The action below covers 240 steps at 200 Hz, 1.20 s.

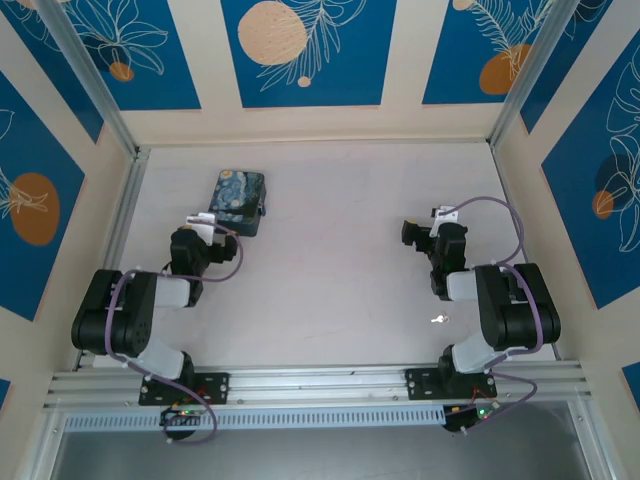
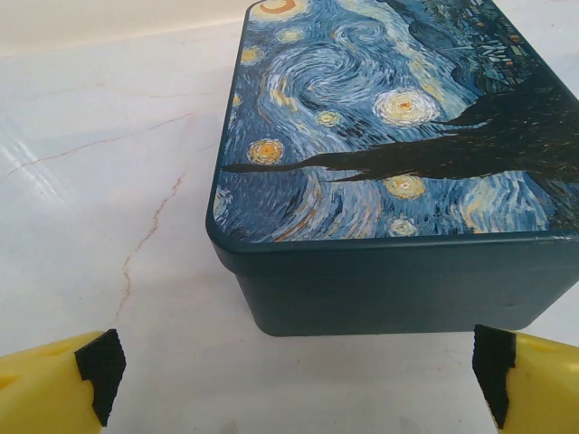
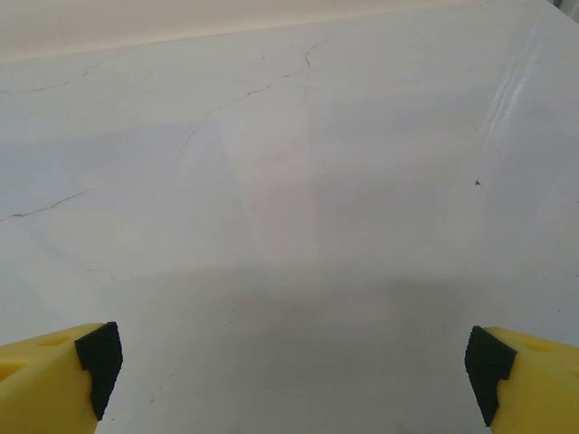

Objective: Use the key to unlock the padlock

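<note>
Key [image 1: 437,319] lies flat on the pale bench [image 1: 330,270], well right of the tin [image 1: 238,200], nearer the arm bases and close beside the right arm. Left hand [image 2: 297,363] sits just short of the tin's near wall, fingers spread wide, nothing gripped. Right hand [image 1: 410,232], well right of the tin, likewise released over bare bench. Tin lid: blue swirling night sky.
</note>
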### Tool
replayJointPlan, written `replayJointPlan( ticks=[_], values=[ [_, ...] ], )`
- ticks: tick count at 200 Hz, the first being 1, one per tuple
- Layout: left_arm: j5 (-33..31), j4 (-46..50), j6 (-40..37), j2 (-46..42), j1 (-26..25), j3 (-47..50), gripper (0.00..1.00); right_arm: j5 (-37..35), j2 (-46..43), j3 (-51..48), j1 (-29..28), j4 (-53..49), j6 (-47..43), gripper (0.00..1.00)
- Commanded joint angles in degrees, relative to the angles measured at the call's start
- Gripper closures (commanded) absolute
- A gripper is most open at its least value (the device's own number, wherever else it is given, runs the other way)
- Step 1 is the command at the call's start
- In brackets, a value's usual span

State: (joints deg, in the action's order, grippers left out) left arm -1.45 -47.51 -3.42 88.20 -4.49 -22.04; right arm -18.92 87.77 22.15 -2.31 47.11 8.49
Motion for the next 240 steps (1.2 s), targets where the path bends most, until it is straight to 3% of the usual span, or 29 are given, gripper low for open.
replayJointPlan(
  ticks=[1, 56, 83, 134, 147, 186, 203, 220, 240],
  values=[
    [1.5, 0.1, 0.3, 0.0, 0.8, -1.1, 0.0, -1.6, -0.5, 0.1, -0.3, 2.4, 0.0, 0.01],
    [1.1, 0.1, 0.8, -0.2, 1.0, -1.0, 0.0, -1.6, -0.5, 0.0, -0.4, 2.5, 0.0, 0.01],
    [3.9, 0.7, -0.4, -1.0, 1.1, -1.0, 0.0, 0.0, -0.6, 0.1, 0.5, 2.0, 0.4, 0.01],
    [1.1, 15.3, 0.5, -9.2, 1.0, -5.9, 0.0, -0.4, -2.3, -0.7, -0.2, 1.8, 0.0, 0.01],
    [0.9, 19.0, 1.0, -11.2, 1.1, -7.8, 0.0, -1.3, -2.3, -2.6, -1.4, 6.4, -1.4, 0.01],
    [-1.1, 34.1, 3.8, -11.1, 1.2, -20.2, 0.0, -2.2, -2.4, -4.3, -2.7, 9.7, -2.8, 0.01],
    [-0.5, 36.3, 4.0, -9.8, 1.2, -23.6, 0.0, -0.4, -3.9, -2.8, -2.6, 6.3, -3.4, 0.01],
    [-0.2, 37.5, 4.6, -8.2, 1.2, -26.7, 0.0, 3.0, -11.8, 4.2, -1.6, -13.1, -3.4, 0.01],
    [0.2, 40.7, 5.4, -4.6, 1.2, -32.3, 0.0, 5.1, -16.5, 13.3, 1.4, -28.7, 2.4, 0.01]
  ],
)
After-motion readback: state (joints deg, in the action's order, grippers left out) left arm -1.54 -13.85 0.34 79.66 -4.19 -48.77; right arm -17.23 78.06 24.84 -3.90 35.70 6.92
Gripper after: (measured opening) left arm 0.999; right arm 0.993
